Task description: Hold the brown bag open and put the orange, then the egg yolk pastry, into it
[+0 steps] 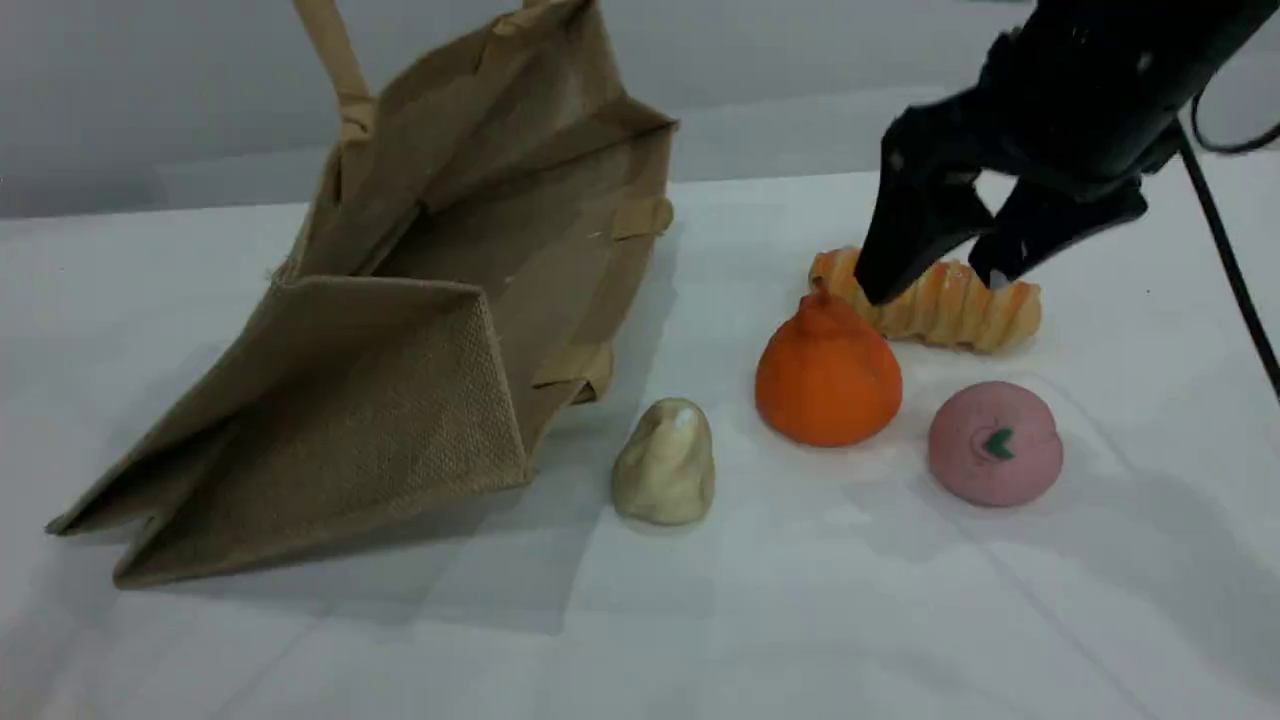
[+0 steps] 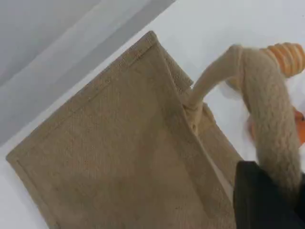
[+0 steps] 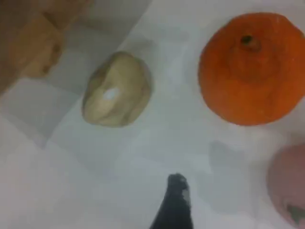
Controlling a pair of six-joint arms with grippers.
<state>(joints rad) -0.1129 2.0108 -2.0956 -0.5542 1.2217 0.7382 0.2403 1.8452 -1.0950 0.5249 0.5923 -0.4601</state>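
Jute brown bag (image 1: 400,420) handle (image 2: 271,119) clamped by left hand (image 2: 267,200); orange (image 1: 828,375) untouched

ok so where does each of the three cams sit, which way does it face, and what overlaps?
Scene view: fixed, slanting down across the table at the brown bag; right gripper enters top right, open above the orange.
Left wrist view: on the left arm, looking down the bag's side; its black fingertip grips the handle.
Right wrist view: on the right arm, looking down at the orange and egg yolk pastry; fingertip at the bottom edge.
Shared: scene and right wrist views both show the orange and pastry.
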